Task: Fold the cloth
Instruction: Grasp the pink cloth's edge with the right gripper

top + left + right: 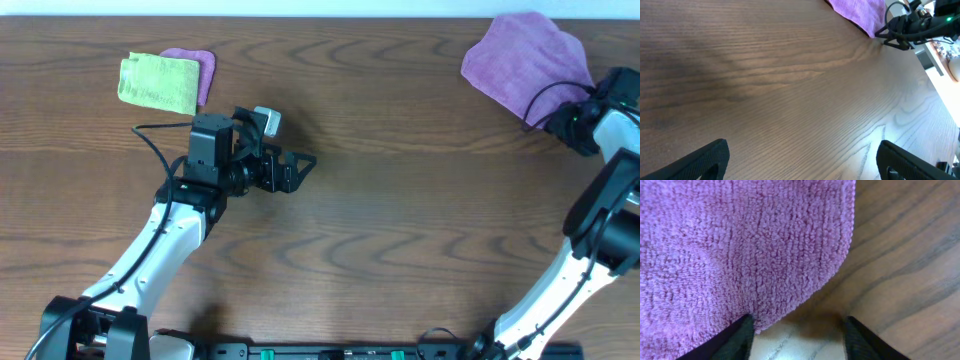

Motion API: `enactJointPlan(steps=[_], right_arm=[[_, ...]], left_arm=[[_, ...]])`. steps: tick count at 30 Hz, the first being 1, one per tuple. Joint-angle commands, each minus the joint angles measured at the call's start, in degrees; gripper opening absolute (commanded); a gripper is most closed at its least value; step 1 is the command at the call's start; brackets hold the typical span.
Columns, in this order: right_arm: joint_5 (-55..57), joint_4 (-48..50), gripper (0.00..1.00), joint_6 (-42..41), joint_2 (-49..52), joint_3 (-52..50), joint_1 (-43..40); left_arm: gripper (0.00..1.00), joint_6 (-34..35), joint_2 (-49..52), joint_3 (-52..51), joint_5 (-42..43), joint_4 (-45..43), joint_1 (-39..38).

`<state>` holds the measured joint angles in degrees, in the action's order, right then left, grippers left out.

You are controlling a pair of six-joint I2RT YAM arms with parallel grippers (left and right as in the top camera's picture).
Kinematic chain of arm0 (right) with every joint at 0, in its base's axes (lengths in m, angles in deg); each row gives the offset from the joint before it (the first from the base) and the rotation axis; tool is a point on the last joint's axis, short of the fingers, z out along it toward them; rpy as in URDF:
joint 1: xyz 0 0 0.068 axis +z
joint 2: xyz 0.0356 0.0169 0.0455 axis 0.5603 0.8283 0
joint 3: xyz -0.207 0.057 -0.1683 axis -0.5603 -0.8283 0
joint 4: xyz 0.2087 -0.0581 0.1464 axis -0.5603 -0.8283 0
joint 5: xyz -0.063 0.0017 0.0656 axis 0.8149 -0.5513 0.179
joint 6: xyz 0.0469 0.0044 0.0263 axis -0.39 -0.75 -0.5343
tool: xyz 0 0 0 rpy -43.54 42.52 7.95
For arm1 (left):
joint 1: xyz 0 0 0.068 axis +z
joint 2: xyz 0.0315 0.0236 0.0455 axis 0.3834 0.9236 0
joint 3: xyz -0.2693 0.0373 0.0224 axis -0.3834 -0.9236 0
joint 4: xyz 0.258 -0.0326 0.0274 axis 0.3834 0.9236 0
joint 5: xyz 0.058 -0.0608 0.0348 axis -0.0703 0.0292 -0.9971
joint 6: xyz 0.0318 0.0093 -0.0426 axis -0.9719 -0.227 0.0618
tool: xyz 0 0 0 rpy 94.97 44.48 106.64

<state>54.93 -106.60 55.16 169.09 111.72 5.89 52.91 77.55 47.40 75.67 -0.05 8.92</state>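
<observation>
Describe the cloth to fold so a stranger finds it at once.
Look at the far right corner of the wooden table. The cloth lies there, lilac, loose, by the right gripper. The other purple cloth sits far left under a lime-green cloth.

Even bright overhead light, soft faint shadows on the worktop (400,230), left wrist view dimmer toward nine o'clock with pale sheen mid-frame, right wrist view sharp on cloth (740,245) fibres, pale glare at six o'clock
</observation>
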Motion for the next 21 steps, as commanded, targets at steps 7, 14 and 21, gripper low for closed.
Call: enactJointPlan(steps=[7, 14, 21], right_arm=[[-4.59, 1.95, 0.55, -0.50, 1.53, 4.63, 2.78], [-7.19, 6.01, 0.37, -3.89, 1.53, 6.36, 4.63], [-7.19, 6.14, 0.08, -4.26, 1.92, 6.36, 5.77]], left_arm=[[0.95, -0.79, 0.20, 1.25, -0.20, 0.26, -0.31], [0.95, -0.63, 0.20, 1.25, -0.20, 0.44, -0.35], [0.95, -0.63, 0.20, 1.25, -0.22, 1.49, -0.35]])
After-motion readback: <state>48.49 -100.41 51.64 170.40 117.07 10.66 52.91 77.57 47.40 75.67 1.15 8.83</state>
